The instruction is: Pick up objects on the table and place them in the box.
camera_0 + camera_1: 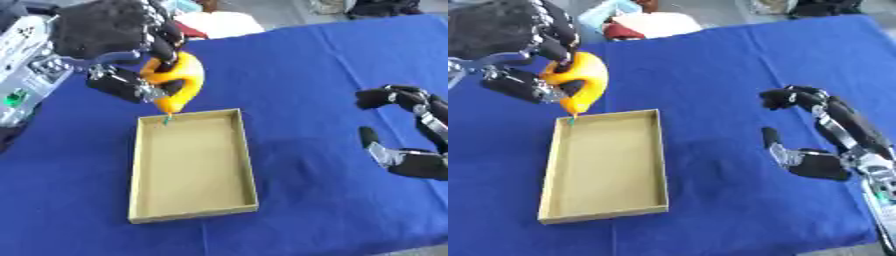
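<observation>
left hand [109, 30]: black, its back covered in dark fuzzy-looking material; silver metal shows between the black finger segments
right hand [820, 137]: black fingers and thumb with rounded tips, silver joints, glossy black palm
right forearm [878, 187]: pale grey casing

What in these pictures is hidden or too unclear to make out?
- Orange object: the left hand covers its top in both views, so its full shape is unknown.
- Small green tip below it: too small to identify.
- Right hand: the left eye view's edge cuts it off.
- Things beyond the blue table: blurred, and cut off by the top edge.
</observation>
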You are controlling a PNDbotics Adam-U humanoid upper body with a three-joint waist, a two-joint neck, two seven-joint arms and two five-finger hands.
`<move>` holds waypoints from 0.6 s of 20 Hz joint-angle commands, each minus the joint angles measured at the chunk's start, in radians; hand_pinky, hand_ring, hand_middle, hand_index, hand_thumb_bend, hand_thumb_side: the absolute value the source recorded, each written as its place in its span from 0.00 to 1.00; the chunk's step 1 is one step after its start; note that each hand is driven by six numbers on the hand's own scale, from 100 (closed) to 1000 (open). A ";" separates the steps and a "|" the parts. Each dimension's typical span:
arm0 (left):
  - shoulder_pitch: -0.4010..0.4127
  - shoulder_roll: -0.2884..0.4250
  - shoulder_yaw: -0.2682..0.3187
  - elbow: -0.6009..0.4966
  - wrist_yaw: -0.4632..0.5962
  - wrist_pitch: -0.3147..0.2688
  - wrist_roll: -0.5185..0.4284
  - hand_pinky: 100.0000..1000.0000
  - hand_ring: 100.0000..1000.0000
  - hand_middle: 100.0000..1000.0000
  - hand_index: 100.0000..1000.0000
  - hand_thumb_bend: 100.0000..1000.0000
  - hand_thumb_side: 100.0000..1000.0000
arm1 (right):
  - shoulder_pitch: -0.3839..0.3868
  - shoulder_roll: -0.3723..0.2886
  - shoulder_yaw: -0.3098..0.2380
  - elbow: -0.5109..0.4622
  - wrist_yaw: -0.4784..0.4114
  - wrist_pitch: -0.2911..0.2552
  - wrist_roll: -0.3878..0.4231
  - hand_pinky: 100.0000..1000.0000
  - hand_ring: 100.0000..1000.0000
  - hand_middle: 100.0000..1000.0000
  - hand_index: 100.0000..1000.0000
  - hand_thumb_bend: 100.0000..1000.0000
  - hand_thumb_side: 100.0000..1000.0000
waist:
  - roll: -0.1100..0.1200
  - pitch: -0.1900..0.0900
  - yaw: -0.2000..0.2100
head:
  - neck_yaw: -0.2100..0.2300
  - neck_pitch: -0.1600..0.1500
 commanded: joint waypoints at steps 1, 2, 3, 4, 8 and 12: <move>-0.005 0.022 -0.017 -0.026 0.009 -0.016 -0.070 0.44 0.37 0.31 0.44 0.00 0.12 | -0.014 -0.024 0.002 -0.008 -0.008 -0.004 0.007 0.68 0.67 0.65 0.85 0.00 0.39 | -0.003 -0.021 0.001 | -0.003 -0.004; -0.001 0.016 -0.026 -0.023 0.008 -0.024 -0.097 0.45 0.38 0.32 0.46 0.00 0.12 | -0.014 -0.023 0.004 -0.008 -0.009 -0.004 0.009 0.68 0.67 0.65 0.85 0.00 0.39 | -0.003 -0.020 0.001 | -0.004 -0.005; 0.002 0.010 -0.031 -0.018 0.008 -0.030 -0.119 0.46 0.40 0.33 0.47 0.00 0.13 | -0.014 -0.023 0.006 -0.007 -0.010 -0.005 0.011 0.68 0.67 0.65 0.85 0.00 0.39 | -0.004 -0.020 0.001 | -0.004 -0.005; 0.005 0.004 -0.037 -0.012 0.010 -0.036 -0.142 0.47 0.41 0.35 0.48 0.00 0.14 | -0.014 -0.022 0.007 -0.007 -0.011 -0.006 0.014 0.68 0.67 0.65 0.85 0.00 0.39 | -0.004 -0.019 0.001 | -0.004 -0.005; 0.016 -0.017 -0.054 0.017 0.014 -0.063 -0.232 0.50 0.45 0.39 0.52 0.00 0.15 | -0.015 -0.019 0.012 -0.005 -0.014 -0.009 0.021 0.68 0.67 0.65 0.85 0.00 0.40 | -0.005 -0.017 0.000 | -0.007 -0.006; 0.028 -0.027 -0.065 0.047 0.027 -0.077 -0.309 0.52 0.49 0.44 0.57 0.00 0.17 | -0.014 -0.019 0.017 -0.003 -0.014 -0.012 0.031 0.68 0.68 0.65 0.83 0.00 0.41 | -0.004 -0.014 0.001 | -0.012 -0.007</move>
